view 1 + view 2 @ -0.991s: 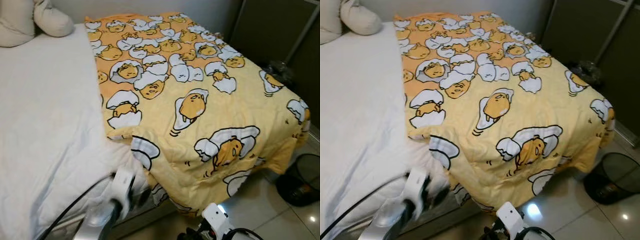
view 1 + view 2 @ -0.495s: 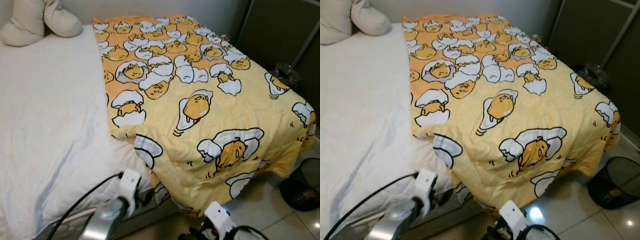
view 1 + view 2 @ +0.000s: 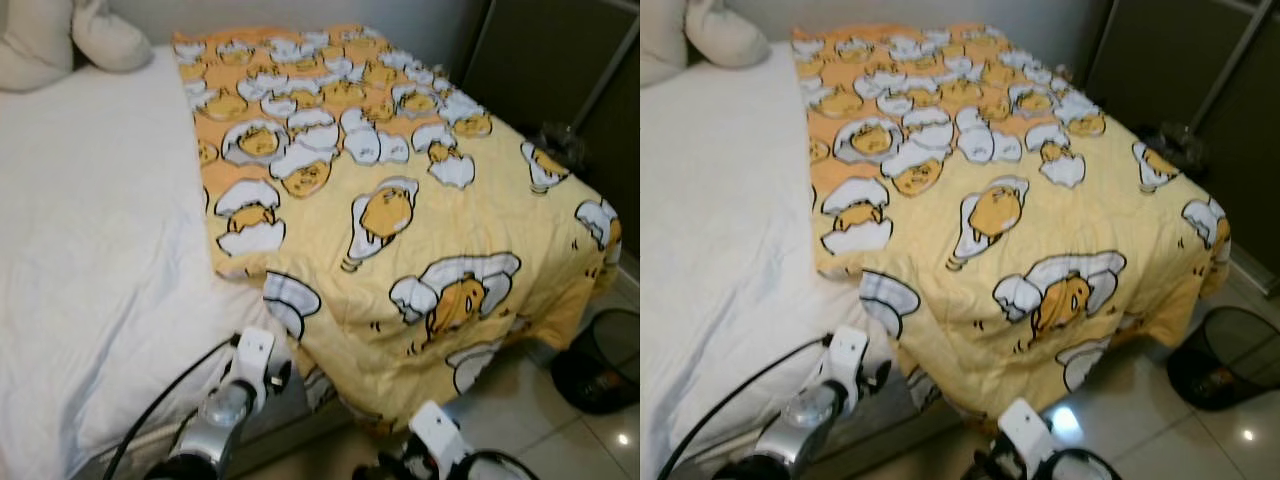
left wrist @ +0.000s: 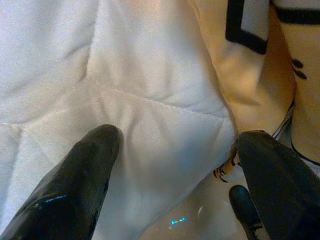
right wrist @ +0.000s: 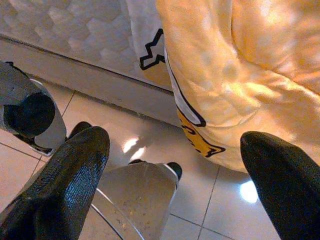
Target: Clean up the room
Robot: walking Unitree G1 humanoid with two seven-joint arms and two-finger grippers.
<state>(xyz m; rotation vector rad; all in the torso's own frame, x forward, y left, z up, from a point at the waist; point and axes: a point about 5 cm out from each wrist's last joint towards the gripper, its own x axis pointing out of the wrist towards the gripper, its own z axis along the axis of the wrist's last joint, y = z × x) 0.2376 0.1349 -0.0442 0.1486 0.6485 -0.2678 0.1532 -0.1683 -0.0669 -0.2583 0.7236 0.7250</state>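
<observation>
A yellow blanket [image 3: 400, 200] printed with cartoon eggs covers the right half of the bed, and its near edge hangs toward the floor. A white quilt [image 3: 90, 230] covers the left half. My left arm [image 3: 228, 408] is low at the bed's near edge. Its gripper [image 4: 177, 137] is open, with the fingers [image 4: 95, 160] spread just above the white quilt's corner [image 4: 150, 115], beside the blanket's edge [image 4: 250, 75]. My right gripper [image 5: 175, 137] is open too, down by the floor, with the blanket's hanging fold [image 5: 235, 75] just ahead. Neither holds anything.
Two cream pillows [image 3: 70, 40] lie at the head of the bed. A black mesh waste basket [image 3: 605, 360] stands on the glossy tile floor [image 3: 520, 410] at the right. A dark wardrobe [image 3: 560, 60] lines the right side. My own leg [image 5: 135, 195] is below the right gripper.
The head camera has swayed slightly, so the whole picture shifted. The left wrist sits a little lower against the bed's edge. The blanket and quilt lie as before.
</observation>
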